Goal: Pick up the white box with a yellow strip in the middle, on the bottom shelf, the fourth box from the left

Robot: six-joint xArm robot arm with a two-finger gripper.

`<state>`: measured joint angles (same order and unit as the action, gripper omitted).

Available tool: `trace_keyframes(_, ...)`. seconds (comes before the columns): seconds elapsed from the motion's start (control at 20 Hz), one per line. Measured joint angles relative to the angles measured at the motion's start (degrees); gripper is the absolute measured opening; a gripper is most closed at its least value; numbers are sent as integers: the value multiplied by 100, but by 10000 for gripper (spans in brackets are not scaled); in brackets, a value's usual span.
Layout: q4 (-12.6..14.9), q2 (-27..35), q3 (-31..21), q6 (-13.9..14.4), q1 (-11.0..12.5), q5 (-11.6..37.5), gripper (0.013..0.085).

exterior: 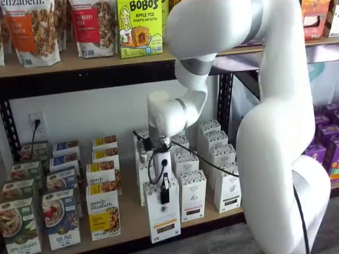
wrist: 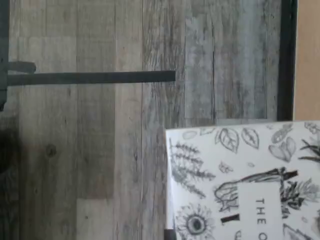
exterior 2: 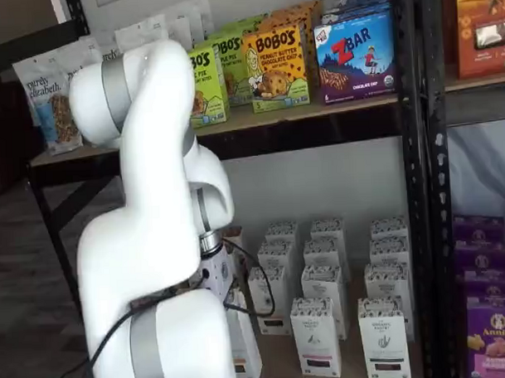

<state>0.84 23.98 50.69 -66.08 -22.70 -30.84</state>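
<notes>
Now the pincer [exterior: 165, 194] is clamped on the white box's [exterior: 163, 216] top, box hanging directly beneath.

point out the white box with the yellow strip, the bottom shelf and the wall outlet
white box [exterior: 164, 219], a shelf view, on its lower front above the yellow strip
bottom shelf [exterior: 130, 214], a shelf view, on bare board
wall outlet [exterior: 37, 123], a shelf view, on its plate

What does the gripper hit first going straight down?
Probably the plank floor: the gripper, shut on the white box, looks just past the edge of the bottom shelf in the wrist view; depth unclear.
</notes>
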Motion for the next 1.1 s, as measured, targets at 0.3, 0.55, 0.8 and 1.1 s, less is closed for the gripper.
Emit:
trace_keyframes(0.3, 130, -510, -304, 137, -22, -245, 490)
trace_keyframes(0.55, -29, -980, -535, -90, 76, -508, 490)
trace_keyframes(0.8, 123, -1524, -847, -122, 237, -772, 490)
trace_keyframes(1.1, 66, -2037, -1054, -340, 407, -1093, 490)
